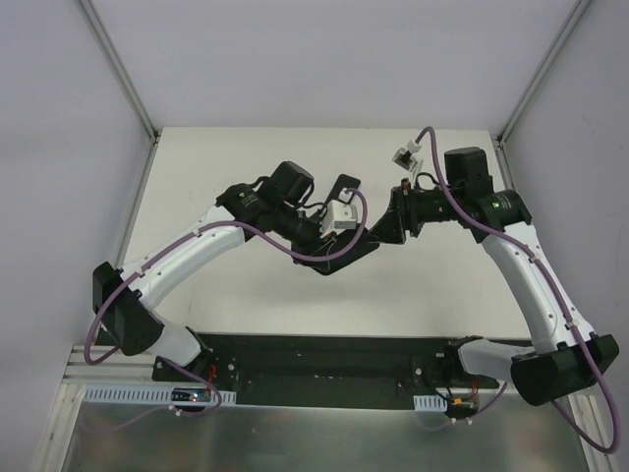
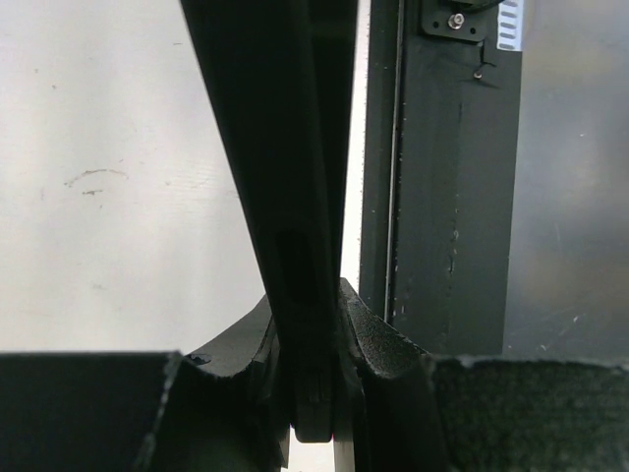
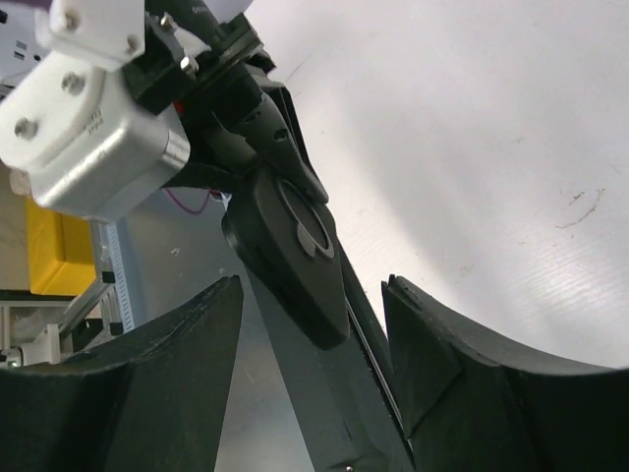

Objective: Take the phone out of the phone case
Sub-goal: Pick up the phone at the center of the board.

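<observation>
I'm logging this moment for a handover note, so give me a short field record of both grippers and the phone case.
left gripper: shut on the phone case, which is seen edge-on between its jaws
right gripper: open, jaws apart, one on each side of the phone case
phone case: dark, held up between the two arms over the table
phone out of case: cannot tell

No writing can be read anywhere. Whether a white slotted plate by the black rail (image 2: 442, 197) along the table's near edge carries any print can't be made out. The silver housing (image 3: 93, 147) shows only faint, illegible marks.
</observation>
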You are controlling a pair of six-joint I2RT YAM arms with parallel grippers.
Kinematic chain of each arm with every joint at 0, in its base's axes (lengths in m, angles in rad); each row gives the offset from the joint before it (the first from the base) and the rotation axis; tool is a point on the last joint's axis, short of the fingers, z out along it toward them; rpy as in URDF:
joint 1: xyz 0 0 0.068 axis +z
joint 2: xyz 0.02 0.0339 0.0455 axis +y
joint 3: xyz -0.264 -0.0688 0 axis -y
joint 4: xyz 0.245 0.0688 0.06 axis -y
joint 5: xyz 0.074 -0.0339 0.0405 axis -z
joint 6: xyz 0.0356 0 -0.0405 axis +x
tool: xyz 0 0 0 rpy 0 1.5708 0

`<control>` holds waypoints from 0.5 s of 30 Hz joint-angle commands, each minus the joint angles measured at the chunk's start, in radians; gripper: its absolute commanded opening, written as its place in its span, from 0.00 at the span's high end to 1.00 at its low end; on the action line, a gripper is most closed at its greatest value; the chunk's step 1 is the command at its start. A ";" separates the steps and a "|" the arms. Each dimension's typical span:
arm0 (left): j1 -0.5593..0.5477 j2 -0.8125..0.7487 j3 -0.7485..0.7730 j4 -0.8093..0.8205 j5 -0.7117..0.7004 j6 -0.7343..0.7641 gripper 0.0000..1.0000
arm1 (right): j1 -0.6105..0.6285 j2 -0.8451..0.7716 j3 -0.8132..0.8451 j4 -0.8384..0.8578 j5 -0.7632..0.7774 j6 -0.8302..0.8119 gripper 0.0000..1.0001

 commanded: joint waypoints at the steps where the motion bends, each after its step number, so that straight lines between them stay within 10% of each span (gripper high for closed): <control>1: 0.038 -0.041 0.057 0.002 0.115 0.010 1.00 | 0.004 -0.024 0.064 -0.086 0.014 -0.113 0.35; 15: 0.084 -0.032 0.066 0.093 0.201 -0.151 1.00 | 0.024 -0.072 -0.008 0.054 0.102 -0.037 0.39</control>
